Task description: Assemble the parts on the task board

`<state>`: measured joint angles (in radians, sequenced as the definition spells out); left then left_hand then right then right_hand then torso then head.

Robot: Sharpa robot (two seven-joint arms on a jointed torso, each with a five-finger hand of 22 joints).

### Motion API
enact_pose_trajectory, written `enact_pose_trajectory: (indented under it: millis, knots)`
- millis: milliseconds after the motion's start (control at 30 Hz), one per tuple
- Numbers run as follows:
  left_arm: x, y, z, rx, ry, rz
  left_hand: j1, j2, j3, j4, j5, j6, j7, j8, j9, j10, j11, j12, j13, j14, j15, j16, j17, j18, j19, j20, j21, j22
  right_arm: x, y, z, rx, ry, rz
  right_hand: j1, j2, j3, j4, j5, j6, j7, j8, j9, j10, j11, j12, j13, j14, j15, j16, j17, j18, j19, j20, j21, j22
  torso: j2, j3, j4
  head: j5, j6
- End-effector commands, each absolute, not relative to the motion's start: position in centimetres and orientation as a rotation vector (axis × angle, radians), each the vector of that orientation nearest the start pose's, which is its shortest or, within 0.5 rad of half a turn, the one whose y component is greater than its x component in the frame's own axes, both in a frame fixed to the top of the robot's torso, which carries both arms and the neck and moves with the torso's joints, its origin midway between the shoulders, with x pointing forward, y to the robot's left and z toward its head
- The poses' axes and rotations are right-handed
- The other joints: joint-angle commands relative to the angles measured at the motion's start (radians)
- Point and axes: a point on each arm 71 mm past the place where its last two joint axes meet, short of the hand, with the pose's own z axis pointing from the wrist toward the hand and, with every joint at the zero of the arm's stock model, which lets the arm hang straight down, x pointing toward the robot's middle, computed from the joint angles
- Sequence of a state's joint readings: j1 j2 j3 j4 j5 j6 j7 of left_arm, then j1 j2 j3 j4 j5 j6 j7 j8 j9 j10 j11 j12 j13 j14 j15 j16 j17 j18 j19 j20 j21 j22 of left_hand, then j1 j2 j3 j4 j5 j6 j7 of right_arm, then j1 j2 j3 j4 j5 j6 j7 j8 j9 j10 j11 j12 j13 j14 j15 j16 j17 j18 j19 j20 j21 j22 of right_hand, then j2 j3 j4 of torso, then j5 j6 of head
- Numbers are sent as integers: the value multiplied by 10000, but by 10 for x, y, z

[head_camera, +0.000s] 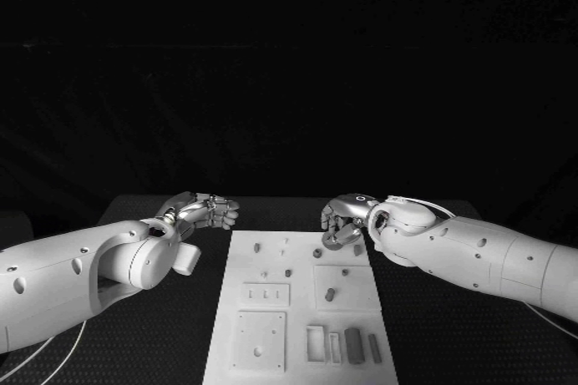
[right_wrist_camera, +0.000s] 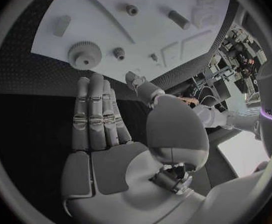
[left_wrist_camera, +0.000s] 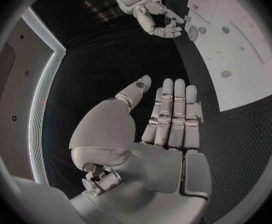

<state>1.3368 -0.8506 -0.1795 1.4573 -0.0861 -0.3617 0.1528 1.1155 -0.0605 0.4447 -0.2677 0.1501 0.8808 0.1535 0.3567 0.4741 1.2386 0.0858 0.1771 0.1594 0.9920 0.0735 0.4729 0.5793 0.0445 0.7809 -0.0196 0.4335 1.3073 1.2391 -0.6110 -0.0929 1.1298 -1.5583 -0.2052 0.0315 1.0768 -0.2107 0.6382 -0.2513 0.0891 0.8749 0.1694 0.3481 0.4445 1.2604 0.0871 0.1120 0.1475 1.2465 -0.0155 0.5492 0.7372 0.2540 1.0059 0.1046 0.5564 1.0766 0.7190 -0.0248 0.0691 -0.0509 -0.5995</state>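
The white board (head_camera: 301, 306) lies mid-table with small grey parts (head_camera: 353, 345) on it. The left hand (head_camera: 207, 210) hangs at its eleven o'clock corner, the right hand (head_camera: 345, 220) at one o'clock; both are partly curled, released and grasping nothing.

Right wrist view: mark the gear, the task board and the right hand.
gear (right_wrist_camera: 81, 55), right wrist view, on its toothed top face.
task board (right_wrist_camera: 105, 20), right wrist view, on a bare white stretch.
right hand (right_wrist_camera: 105, 129), right wrist view, on its fingers.
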Motion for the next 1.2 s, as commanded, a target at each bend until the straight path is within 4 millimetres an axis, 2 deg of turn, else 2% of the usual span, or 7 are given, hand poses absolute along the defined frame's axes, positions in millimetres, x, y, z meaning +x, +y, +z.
enact_pose_trajectory:
  millis: [33, 167, 467, 567, 733, 933, 1200]
  knots:
    - [507, 237, -178, -10790, 16182, -12486, -125, -15, 9, -63, 31, 67, 3, -24, -15, 90, -3, -73, 12, 61, 13, -40, 12, -43, -19, -52, 40, 212, 547, -187, -214, -4141, 17390, 4741, 3, -114, -101, 10, -6, -98, -12, -53, -18, 95, 4, -16, 48, 81, -17, 40, 104, 78, 87, -28, 77, 54, 127, -51, 9, -53, 80]
    - [505, 235, -178, -10756, 16206, -12567, -156, -18, 12, -66, 27, 62, 6, -36, -16, 93, 1, -92, 13, 60, 15, -52, 20, -44, -22, -52, 46, 210, 546, -185, -217, -4182, 17449, 4778, -2, -110, -143, 20, -3, -110, -20, -74, -22, 119, -6, -30, 93, 110, -29, 50, 189, 78, 117, -46, 107, 80, 187, -72, 30, -37, 74]
    - [501, 232, -177, -10720, 16302, -12717, -185, -16, 18, -71, 23, 59, 10, -48, -16, 97, 3, -110, 16, 61, 16, -63, 28, -44, -26, -52, 52, 209, 542, -179, -221, -4389, 17513, 4846, -2, -103, -157, 28, -1, -111, -21, -83, -22, 132, -13, -36, 117, 123, -35, 56, 231, 78, 137, -57, 125, 94, 291, -91, 88, -18, 16]
    - [501, 231, -177, -10704, 16322, -12755, -188, -19, 21, -76, 22, 58, 10, -52, -16, 99, 2, -115, 17, 62, 16, -66, 31, -44, -28, -53, 54, 209, 542, -178, -222, -4450, 17528, 4828, 22, -82, -235, 44, -8, -64, -30, -96, -16, 427, -131, 92, 358, 251, -137, 157, 477, 78, 299, -146, 292, 220, 310, -119, 100, -48, 28]
    - [499, 230, -176, -10697, 16338, -12789, -203, -21, 25, -81, 20, 52, 13, -61, -17, 103, 4, -127, 19, 64, 16, -72, 37, -44, -29, -53, 58, 208, 543, -176, -228, -4487, 17547, 4750, 36, -84, -315, 60, -12, -17, -56, -145, -19, 657, -243, 209, 810, 346, -247, 437, 893, 78, 478, -266, 510, 431, 375, -121, 95, -65, 45]
    - [499, 229, -176, -10682, 16370, -12833, -215, -21, 32, -87, 19, 50, 15, -68, -17, 108, 4, -138, 21, 66, 16, -79, 43, -43, -32, -53, 62, 207, 541, -171, -233, -4555, 17540, 4730, 65, -81, -297, 59, -30, 1, -58, -162, -18, 647, -253, 205, 970, 332, -262, 477, 1008, 78, 487, -288, 548, 492, 484, -133, 119, -57, 71]
    - [498, 229, -176, -10691, 16397, -12835, -232, -21, 36, -90, 17, 50, 17, -75, -16, 115, 4, -149, 24, 68, 16, -86, 49, -43, -33, -53, 67, 207, 543, -174, -234, -4583, 17504, 4489, 127, -86, -189, 88, -125, 37, -58, -183, -17, 649, -262, 198, 1177, 328, -269, 495, 1123, 78, 490, -299, 577, 555, 617, -173, 162, -73, 114]
